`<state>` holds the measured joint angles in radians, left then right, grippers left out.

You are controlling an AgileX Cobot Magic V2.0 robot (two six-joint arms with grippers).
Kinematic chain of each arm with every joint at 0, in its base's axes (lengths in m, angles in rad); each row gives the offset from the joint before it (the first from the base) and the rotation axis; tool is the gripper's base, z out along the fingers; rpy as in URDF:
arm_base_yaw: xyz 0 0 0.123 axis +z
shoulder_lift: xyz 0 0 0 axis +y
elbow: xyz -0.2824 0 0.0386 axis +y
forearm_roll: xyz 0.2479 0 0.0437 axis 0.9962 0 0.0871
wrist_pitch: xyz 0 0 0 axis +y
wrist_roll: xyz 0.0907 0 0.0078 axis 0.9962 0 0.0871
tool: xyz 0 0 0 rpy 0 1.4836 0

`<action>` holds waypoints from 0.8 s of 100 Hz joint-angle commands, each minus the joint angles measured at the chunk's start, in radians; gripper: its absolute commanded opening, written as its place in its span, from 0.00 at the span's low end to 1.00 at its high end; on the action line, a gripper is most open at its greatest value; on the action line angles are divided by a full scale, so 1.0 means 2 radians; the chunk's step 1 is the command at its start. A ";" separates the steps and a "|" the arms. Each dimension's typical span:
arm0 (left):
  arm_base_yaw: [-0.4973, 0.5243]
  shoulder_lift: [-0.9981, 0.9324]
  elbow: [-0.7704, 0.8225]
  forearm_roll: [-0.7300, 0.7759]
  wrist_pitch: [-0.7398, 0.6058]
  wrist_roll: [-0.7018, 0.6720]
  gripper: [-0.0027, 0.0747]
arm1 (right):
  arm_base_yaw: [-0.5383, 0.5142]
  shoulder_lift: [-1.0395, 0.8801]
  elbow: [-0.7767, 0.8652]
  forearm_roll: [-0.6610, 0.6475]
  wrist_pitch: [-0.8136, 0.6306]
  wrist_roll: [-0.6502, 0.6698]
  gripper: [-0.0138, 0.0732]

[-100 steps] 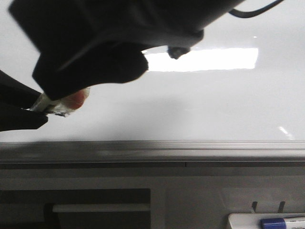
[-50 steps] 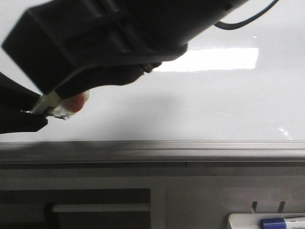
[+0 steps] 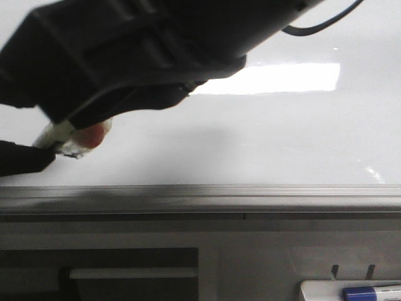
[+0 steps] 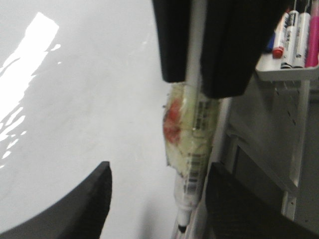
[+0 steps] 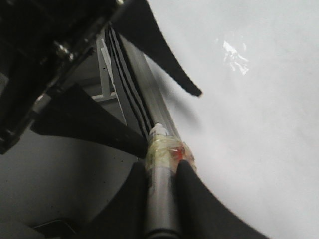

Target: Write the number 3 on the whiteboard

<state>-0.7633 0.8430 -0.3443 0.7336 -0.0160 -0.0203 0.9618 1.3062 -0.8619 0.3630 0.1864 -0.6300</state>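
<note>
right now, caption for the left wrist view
taped marker held by right end effector, inside open left end effector, near whiteboard

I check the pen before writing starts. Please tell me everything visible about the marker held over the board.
The marker is a slim white pen with a small dark tip, its barrel wrapped in clear tape over a red patch. The right tool is shut on its grey end. The left tool stands open around its tip, near the whiteboard's grey rim. No line is visible there.

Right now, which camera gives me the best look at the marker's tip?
The left wrist view: the marker shows with its taped middle and dark tip near the whiteboard. The right wrist view shows only the barrel and tape between the right gripper's fingers. The front view shows just the taped part; the tip is hidden.
</note>
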 commanded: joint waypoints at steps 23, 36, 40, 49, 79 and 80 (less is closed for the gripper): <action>0.000 -0.156 -0.013 -0.061 0.034 -0.004 0.53 | -0.094 -0.093 -0.017 0.004 0.013 0.000 0.09; 0.000 -0.186 -0.013 -0.061 0.034 -0.004 0.41 | -0.111 -0.103 -0.017 0.006 0.006 0.000 0.09; 0.000 -0.187 -0.013 -0.061 0.034 -0.004 0.37 | -0.111 -0.103 -0.017 0.008 0.006 0.000 0.09; 0.000 -0.186 -0.013 -0.061 0.034 -0.004 0.26 | -0.111 -0.100 -0.017 0.008 -0.007 0.000 0.09; 0.000 -0.184 -0.013 -0.064 0.034 -0.005 0.16 | -0.114 -0.072 -0.023 0.007 -0.048 0.000 0.09; 0.000 -0.184 -0.013 -0.065 0.034 -0.005 0.16 | -0.114 -0.071 -0.026 0.007 -0.047 0.000 0.09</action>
<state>-0.7633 0.4675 -0.3443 0.6192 0.1023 -0.0203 0.7440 1.1647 -0.8638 0.3671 0.1800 -0.6300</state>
